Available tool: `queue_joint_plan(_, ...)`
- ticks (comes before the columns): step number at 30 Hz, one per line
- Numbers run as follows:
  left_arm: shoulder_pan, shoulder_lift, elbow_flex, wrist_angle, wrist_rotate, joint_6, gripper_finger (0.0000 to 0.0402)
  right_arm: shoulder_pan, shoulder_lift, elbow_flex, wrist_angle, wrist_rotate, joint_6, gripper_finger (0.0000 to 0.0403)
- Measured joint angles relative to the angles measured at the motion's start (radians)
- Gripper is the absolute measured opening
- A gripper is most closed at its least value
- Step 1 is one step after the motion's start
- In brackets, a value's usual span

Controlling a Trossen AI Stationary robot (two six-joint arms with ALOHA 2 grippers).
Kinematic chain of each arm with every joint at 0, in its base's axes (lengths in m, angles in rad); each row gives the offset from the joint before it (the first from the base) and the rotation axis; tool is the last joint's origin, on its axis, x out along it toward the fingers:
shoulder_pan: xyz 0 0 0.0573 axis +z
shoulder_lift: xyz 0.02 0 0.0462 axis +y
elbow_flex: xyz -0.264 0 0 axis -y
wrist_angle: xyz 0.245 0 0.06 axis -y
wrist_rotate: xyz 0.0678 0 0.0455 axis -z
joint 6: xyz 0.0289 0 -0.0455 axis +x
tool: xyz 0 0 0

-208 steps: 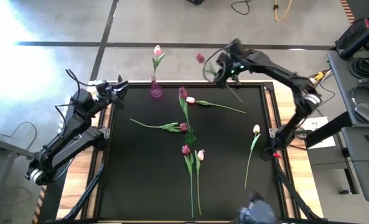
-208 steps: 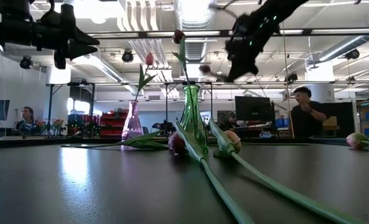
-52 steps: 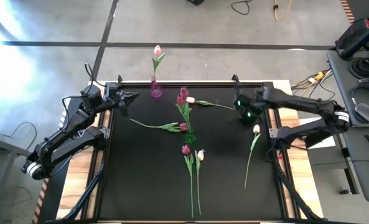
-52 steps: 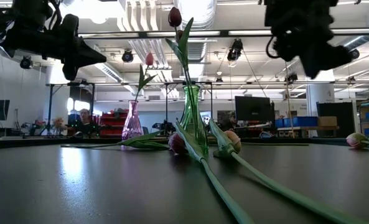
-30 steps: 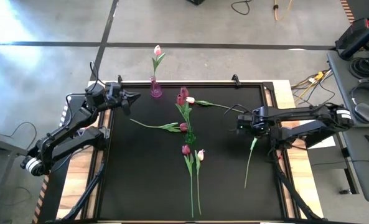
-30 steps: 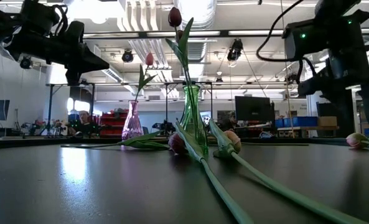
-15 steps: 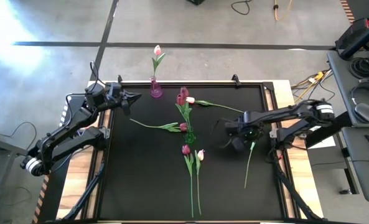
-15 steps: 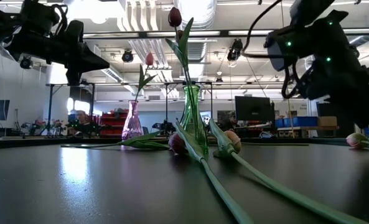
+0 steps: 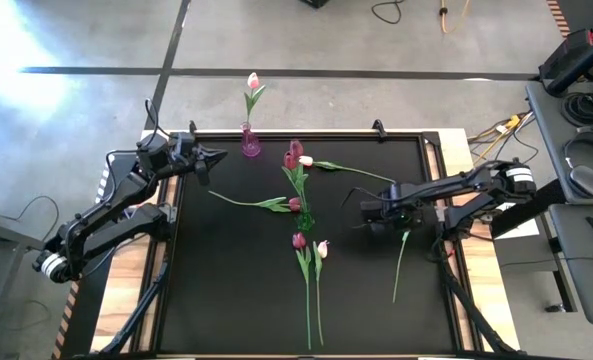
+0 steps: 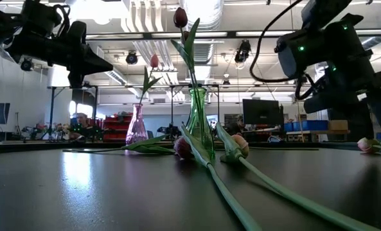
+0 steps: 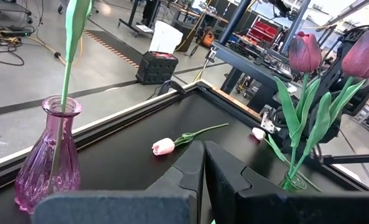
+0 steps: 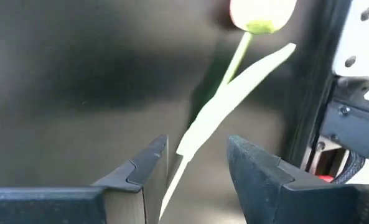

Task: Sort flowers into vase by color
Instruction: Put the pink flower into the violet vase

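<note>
Since half a second ago, the right gripper (image 9: 370,218) has been drawn slightly back over the pale tulip (image 9: 403,240) near the table's right edge. If the stem is missed or only the leaf is pinched, the flower could be nudged aside. Its fingers (image 12: 140,171) are spread around the stem, nothing held. The left gripper (image 9: 205,159) is kept clenched, empty, beside the pink vase (image 9: 249,143).

Overhead, tabletop-level and two wrist cameras share the black table (image 9: 236,270).
</note>
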Motion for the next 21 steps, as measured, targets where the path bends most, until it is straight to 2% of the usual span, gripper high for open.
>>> queue_joint_plan(5, 0.0, 0.001, 0.0, -0.001, 0.0, -0.001, 0.0, 0.037, -0.001, -0.02, 0.011, 0.021, 0.139, 0.0153)
queue_joint_plan(10, 0.0, 0.003, 0.0, -0.001, 0.0, -0.002, 0.0, 0.072, -0.002, -0.064, 0.098, 0.024, 0.23, 0.0149)
queue_joint_plan(14, 0.0, 0.003, 0.0, -0.002, 0.0, -0.004, 0.0, 0.073, -0.006, -0.104, 0.125, -0.005, 0.262, 0.0142)
queue_joint_plan(21, 0.0, 0.004, 0.0, -0.002, 0.0, -0.022, 0.0, 0.076, -0.022, -0.138, 0.183, 0.003, 0.285, 0.0124)
